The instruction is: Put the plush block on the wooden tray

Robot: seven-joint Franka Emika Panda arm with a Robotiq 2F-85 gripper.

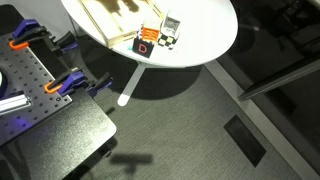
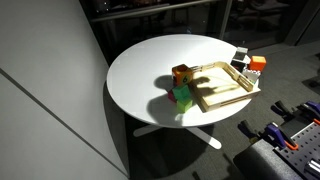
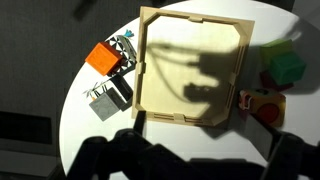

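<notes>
tool: the tool (image 3: 195, 152) shows only as a dark, blurred mass along the bottom edge of the wrist view, above the near edge of the tray; i cannot tell whether its jaws are apart or together, and no object is seen in them.
wooden tray: the wooden tray (image 3: 195, 65) lies flat on the worktop, pale, with thin raised edges; a dark shadow falls across its floor and no object lies inside it. it also shows in both exterior views (image 2: 225, 88) (image 1: 105, 12).
plush block: the plush block (image 3: 262, 103), orange with a yellowish patch, sits on the worktop just outside one corner of the tray, not on it; in an exterior view (image 2: 181, 73) it stands at the tray's edge.
green cube: a green cube (image 3: 287, 68) rests on the worktop just beside the plush block (image 2: 183, 96).
red-orange cube: a red-orange cube (image 3: 103, 57) on a black-and-white patterned block sits off the opposite side of the tray (image 2: 257, 65).
small grey objects: small grey objects (image 3: 105, 100) lie next to that cube (image 1: 170, 25); too small to name.
worktop: round white worktop (image 2: 140, 70).
clamps: orange-handled clamps (image 1: 68, 85) grip a dark perforated plate (image 1: 35, 95) apart from the worktop.
</notes>
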